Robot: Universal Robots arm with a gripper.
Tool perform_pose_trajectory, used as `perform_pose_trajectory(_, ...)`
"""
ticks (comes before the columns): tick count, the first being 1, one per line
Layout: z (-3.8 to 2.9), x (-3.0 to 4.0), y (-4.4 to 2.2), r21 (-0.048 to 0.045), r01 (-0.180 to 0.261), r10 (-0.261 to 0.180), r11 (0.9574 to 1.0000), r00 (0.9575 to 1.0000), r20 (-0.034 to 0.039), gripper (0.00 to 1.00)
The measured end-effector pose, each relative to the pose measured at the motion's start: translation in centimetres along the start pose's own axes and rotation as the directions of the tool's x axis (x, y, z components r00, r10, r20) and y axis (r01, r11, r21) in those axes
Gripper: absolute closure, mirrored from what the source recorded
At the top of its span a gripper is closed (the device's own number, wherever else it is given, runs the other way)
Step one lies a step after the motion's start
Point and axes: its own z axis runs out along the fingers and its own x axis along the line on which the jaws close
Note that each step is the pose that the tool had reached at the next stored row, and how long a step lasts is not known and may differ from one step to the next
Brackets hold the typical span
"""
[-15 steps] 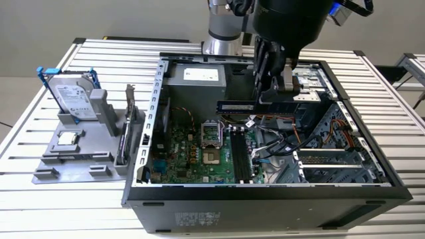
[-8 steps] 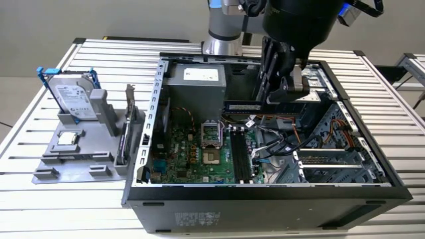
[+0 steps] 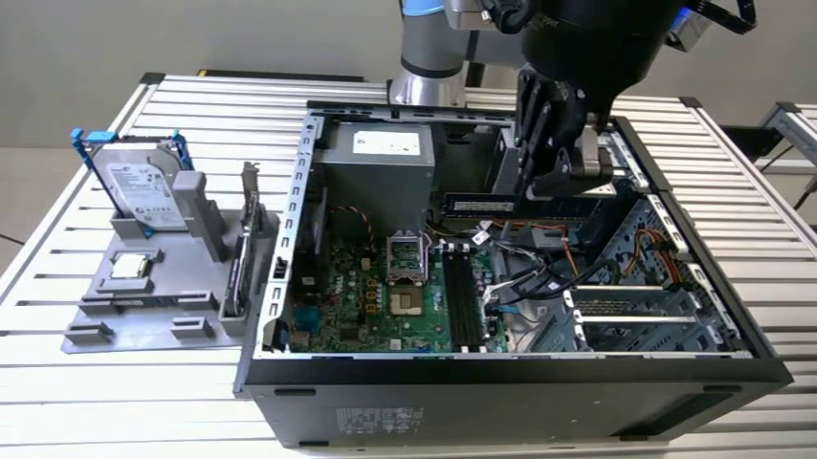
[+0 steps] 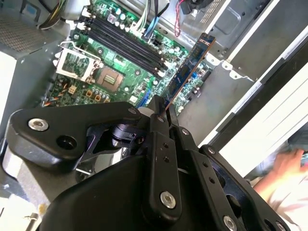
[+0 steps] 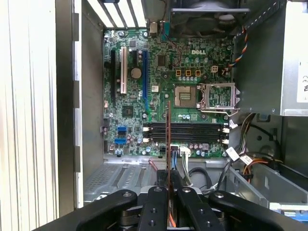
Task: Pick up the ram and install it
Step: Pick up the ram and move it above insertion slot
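Dark blue-green stick: the ram [image 3: 483, 203] is held up over the motherboard [image 3: 370, 296], inside the open computer case [image 3: 511, 368], not touching the board.
Ram, wrist views: in the second wrist view the ram [image 4: 190, 65] slants out from the fingers with its row of chips facing the camera; in the first wrist view the ram [image 5: 168, 139] shows edge-on as a thin line above the motherboard [image 5: 159, 96].
Gripper: the black gripper [image 3: 562, 186] hangs above the motherboard's far edge, near the case wall on the exterior view's right.
Fingers: clamped together on the middle of the ram, one finger on each flat face, as both wrist views show [image 5: 169, 180] [image 4: 161, 103].
Memory slots: the black slots [image 5: 185, 132] lie on the motherboard beside the processor socket [image 5: 185, 96]; the ram is apart from them and, in the exterior view, runs crosswise to their line [image 3: 462, 296].
Hard drive: the silver drive in its blue frame [image 3: 134, 182] stands on a grey fixture [image 3: 153, 296], outside the case and well apart from the motherboard, toward the exterior view's left.
Desk: slatted metal [image 3: 77, 382], carrying the case and the fixture.
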Motion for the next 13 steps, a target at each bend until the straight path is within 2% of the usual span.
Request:
perform_pose_trajectory(3,0.01,0.00,-0.29,0.0000,-0.001,0.001,1.0000,1.0000,0.0001,1.00)
perform_pose_trajectory(13,0.00,0.00,-0.29,-0.0001,-0.001,0.001,1.0000,1.0000,0.0007,1.00)
